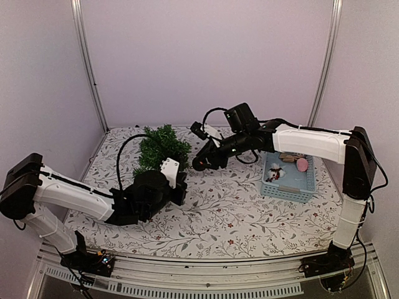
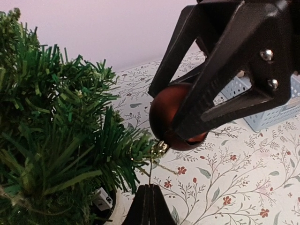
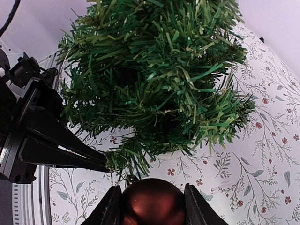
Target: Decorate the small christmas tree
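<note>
small christmas tree (image 1: 163,146) looks bare; right gripper (image 3: 152,191) clasps a red ball (image 3: 152,210) at its 4 o'clock, left gripper (image 2: 149,199) pinches the thread (image 2: 150,176) tight; nothing hung yet.

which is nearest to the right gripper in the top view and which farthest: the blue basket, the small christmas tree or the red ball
1. red ball: held in the right gripper, touching it.
2. small christmas tree: just to the gripper's left, close beside the ball.
3. blue basket: farthest, well off to the gripper's right.
</note>
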Action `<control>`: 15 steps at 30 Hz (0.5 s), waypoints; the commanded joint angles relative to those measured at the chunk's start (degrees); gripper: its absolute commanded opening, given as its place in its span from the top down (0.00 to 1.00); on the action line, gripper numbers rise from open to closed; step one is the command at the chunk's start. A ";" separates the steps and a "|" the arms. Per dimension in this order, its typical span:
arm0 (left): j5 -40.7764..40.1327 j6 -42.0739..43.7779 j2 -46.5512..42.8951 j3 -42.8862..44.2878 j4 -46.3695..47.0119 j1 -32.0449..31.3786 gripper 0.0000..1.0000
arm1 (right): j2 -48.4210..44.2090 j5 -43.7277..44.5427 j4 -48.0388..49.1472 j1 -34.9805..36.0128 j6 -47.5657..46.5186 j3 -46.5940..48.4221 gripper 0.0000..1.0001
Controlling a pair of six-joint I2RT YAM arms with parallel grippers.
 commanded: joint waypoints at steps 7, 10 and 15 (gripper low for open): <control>-3.81 -2.74 -0.39 0.74 -3.88 0.67 1.00 | -0.45 -1.40 1.89 0.25 -0.21 -0.12 0.77; -4.09 -3.42 -0.37 0.97 -5.28 0.97 1.00 | 0.02 -1.34 2.13 0.24 -0.04 -0.12 0.77; -3.92 -4.14 -0.36 1.06 -6.52 1.38 1.00 | 0.44 -0.87 2.46 0.25 0.14 -0.03 0.77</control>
